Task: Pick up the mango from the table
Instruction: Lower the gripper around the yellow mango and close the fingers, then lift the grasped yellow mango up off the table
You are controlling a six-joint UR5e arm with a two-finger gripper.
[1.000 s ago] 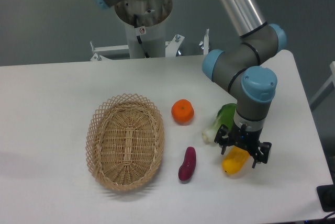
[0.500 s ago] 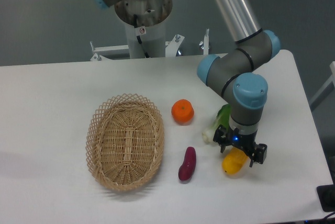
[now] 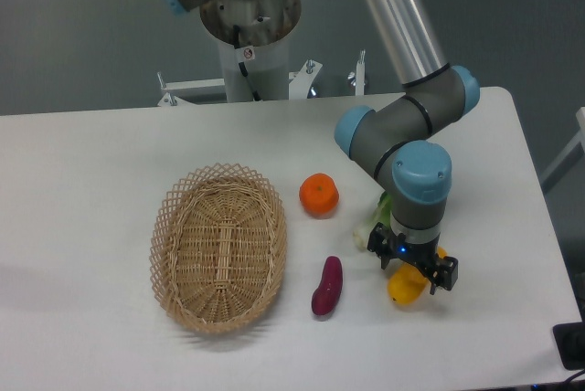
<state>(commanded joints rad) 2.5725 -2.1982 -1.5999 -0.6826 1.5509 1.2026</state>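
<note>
While your gripper point(image 3: 410, 268) straddles the mango point(image 3: 406, 285), jaws spread, a green vegetable point(image 3: 373, 222) crowds it; the sweet potato point(image 3: 327, 286) lies near.

- mango point(image 3: 404, 288): yellow, shading to orange, lies on the table near the front right, mostly hidden under the arm's wrist, only the lower end and a bit of the upper end show
- table point(image 3: 82, 181): white, flat, matte

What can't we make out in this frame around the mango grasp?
- Camera view: most of the mango is hidden under the hand; contact is unclear.
- Green vegetable: mostly behind the arm.
- Basket interior: looks empty, weave too fine to confirm.
</note>
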